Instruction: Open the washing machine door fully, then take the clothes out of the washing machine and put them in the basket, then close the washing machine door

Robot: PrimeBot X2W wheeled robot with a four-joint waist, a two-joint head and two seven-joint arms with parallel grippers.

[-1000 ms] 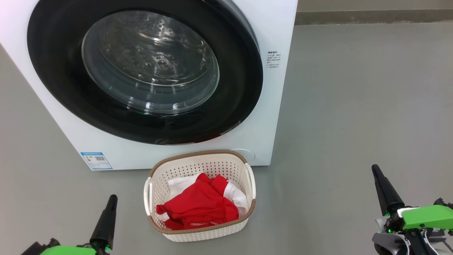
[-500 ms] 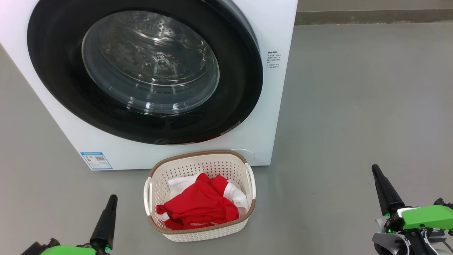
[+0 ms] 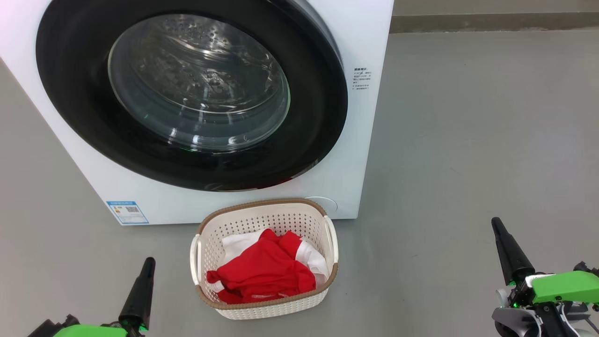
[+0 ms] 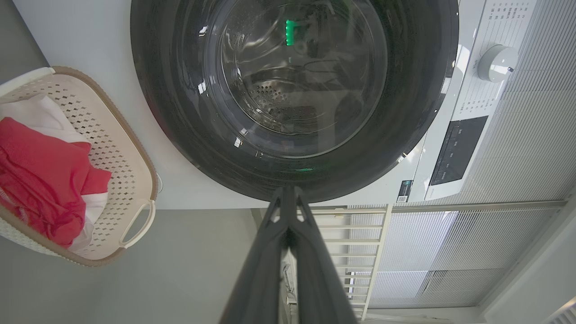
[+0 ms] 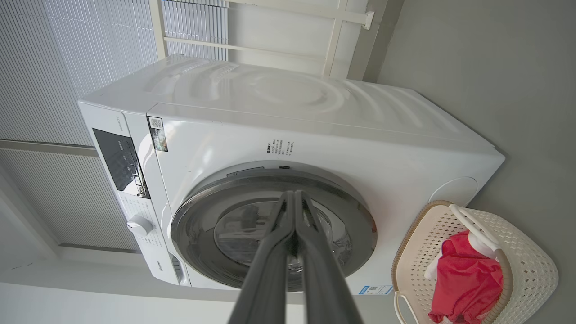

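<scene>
The white washing machine (image 3: 365, 140) stands ahead with its black-rimmed round door (image 3: 187, 159) lying flat against the front, glass bowl at its centre. On the floor in front sits the cream basket (image 3: 262, 210) holding red and white clothes (image 3: 266, 271). My left gripper (image 3: 149, 262) rests low at the lower left, shut and empty, well left of the basket. At the lower right my right gripper (image 3: 495, 223) is shut and empty too, far right of the basket. The door (image 4: 292, 180) and basket (image 4: 135, 180) appear in the left wrist view, and the clothes (image 5: 463, 274) in the right wrist view.
Grey floor (image 3: 468, 140) stretches to the right of the machine, up to a wall base at the back. A control panel and white dial (image 4: 495, 63) sit on the machine's front. Ribbed wall panels and a pale rail stand behind the machine.
</scene>
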